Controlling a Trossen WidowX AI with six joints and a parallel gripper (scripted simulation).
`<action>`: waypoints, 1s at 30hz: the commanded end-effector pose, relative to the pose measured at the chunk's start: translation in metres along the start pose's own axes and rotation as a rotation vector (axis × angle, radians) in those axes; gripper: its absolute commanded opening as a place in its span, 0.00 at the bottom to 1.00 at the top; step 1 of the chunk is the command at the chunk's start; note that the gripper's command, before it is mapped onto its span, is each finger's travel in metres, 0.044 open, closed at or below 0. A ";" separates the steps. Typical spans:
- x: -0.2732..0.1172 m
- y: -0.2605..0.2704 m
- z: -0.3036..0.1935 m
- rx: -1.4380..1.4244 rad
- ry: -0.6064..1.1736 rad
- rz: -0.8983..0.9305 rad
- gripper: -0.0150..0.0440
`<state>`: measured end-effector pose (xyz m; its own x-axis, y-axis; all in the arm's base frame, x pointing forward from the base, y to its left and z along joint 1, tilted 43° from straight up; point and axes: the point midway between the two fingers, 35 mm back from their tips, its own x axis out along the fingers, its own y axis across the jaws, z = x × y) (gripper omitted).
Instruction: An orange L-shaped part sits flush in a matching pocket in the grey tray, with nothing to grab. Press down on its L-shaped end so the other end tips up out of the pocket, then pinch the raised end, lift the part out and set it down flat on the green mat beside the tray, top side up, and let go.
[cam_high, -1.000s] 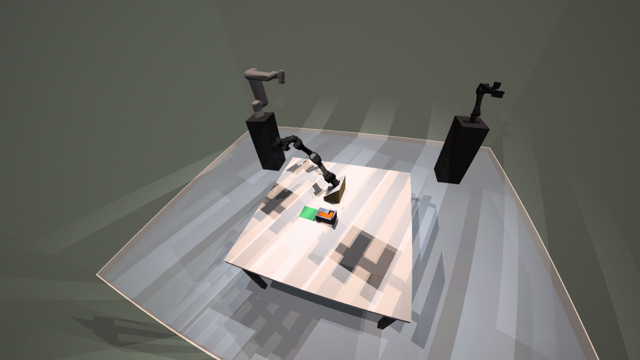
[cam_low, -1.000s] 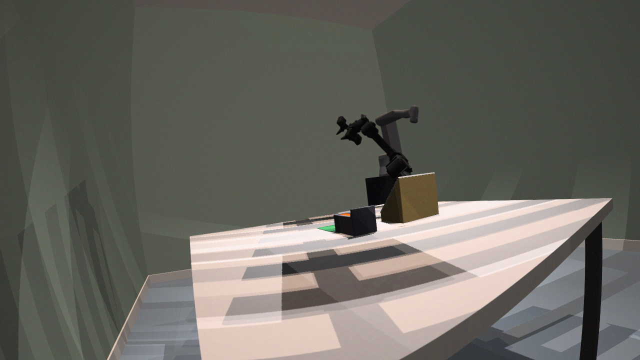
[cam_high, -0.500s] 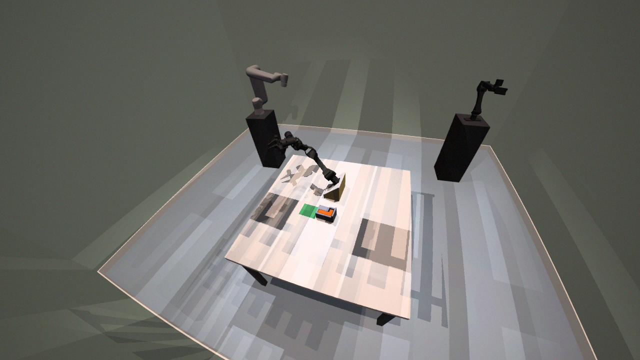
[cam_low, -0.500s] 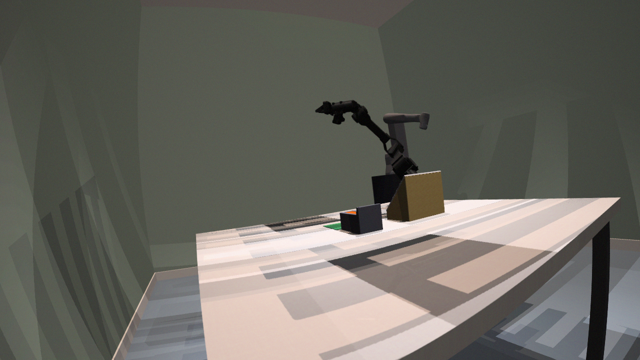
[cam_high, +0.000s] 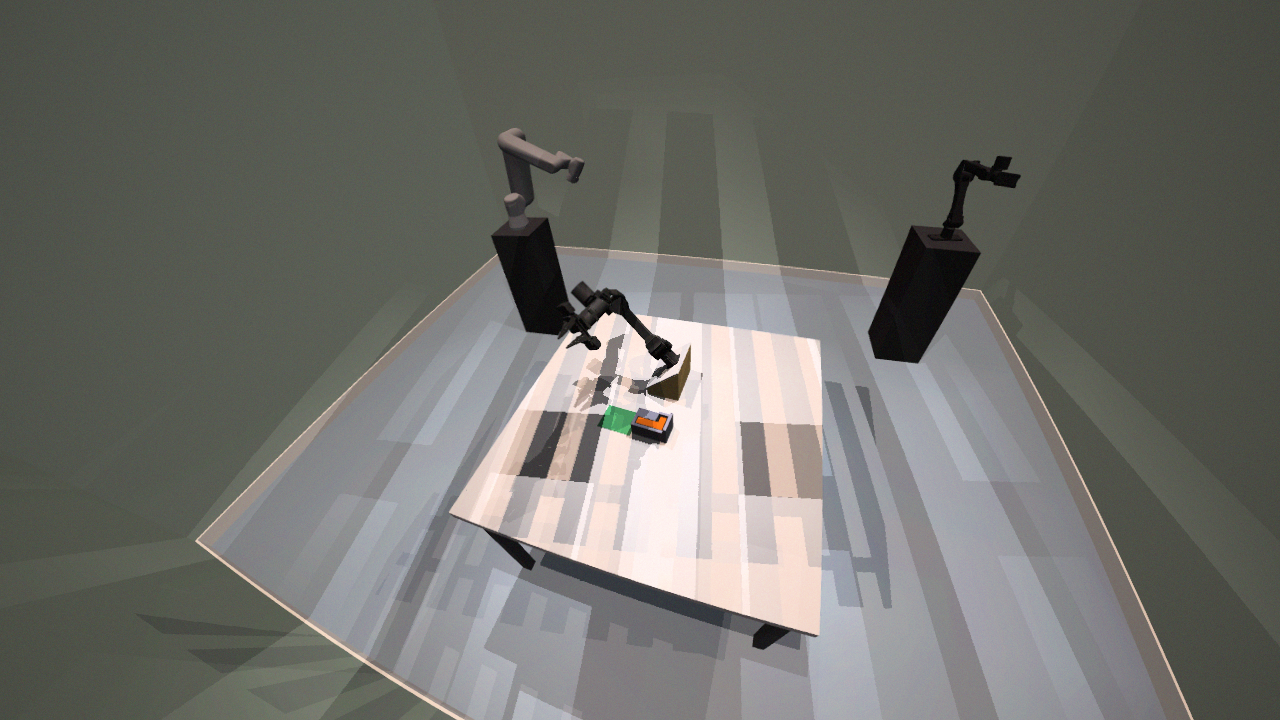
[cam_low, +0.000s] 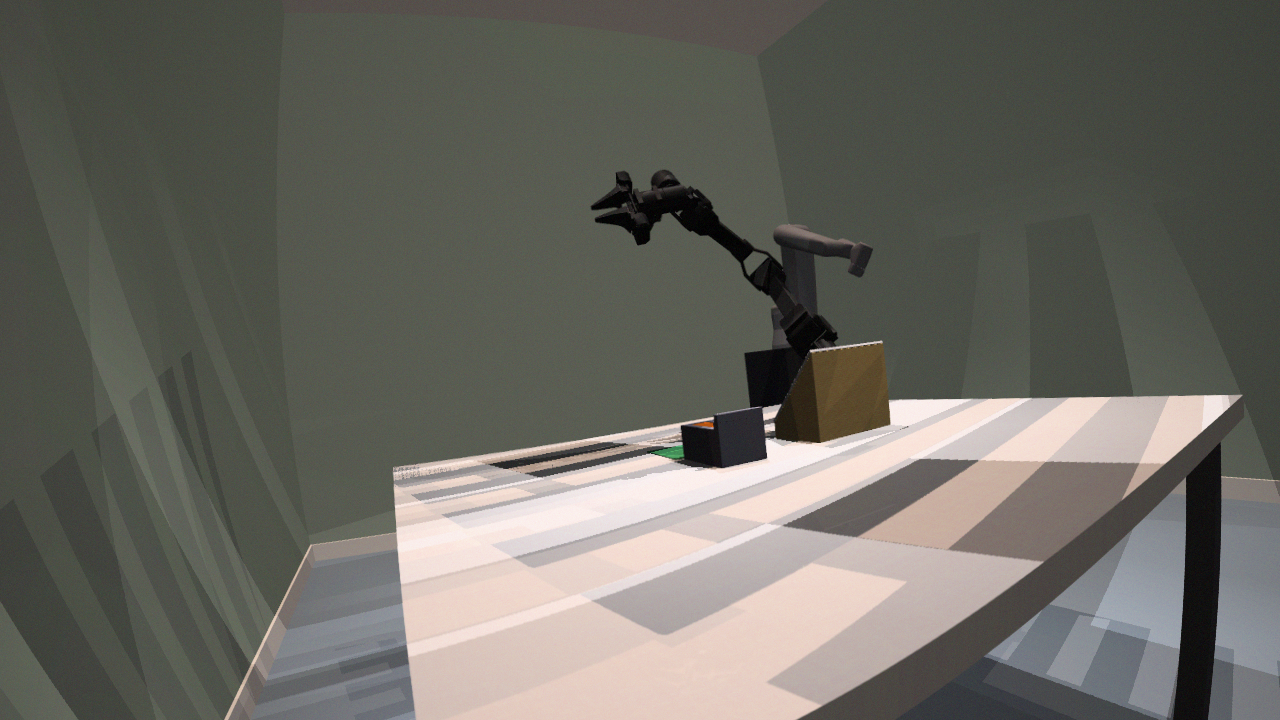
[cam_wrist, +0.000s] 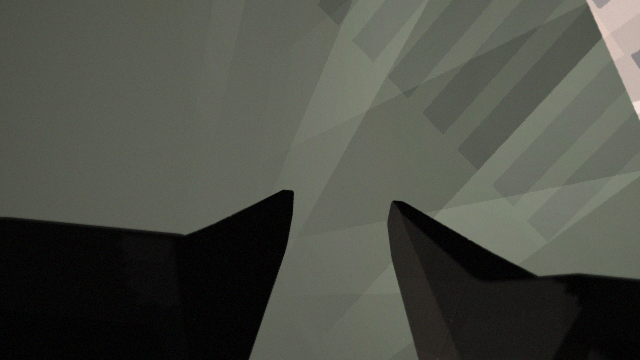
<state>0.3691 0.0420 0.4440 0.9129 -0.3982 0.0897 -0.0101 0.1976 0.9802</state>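
Observation:
The orange L-shaped part lies in its pocket in the grey tray near the middle of the table. The green mat lies flat right beside the tray. My gripper is raised high above the table's left edge, far from the tray and pointing away from it. Its fingers stand partly apart with nothing between them. The wrist view shows only wall and floor beyond the fingertips.
A tan wedge block stands by the arm's base, just behind the tray. Two dark pedestals with other arms stand on the floor beyond the table.

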 end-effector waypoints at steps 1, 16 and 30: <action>0.017 -0.063 -0.038 -0.257 0.074 -0.167 0.56; -0.017 -0.329 -0.093 -1.273 0.552 -0.887 0.56; -0.100 -0.437 -0.044 -1.822 1.026 -1.430 0.56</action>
<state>0.3101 0.0378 0.0030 -0.0339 -0.6562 -0.7538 0.2207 0.7307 -0.6460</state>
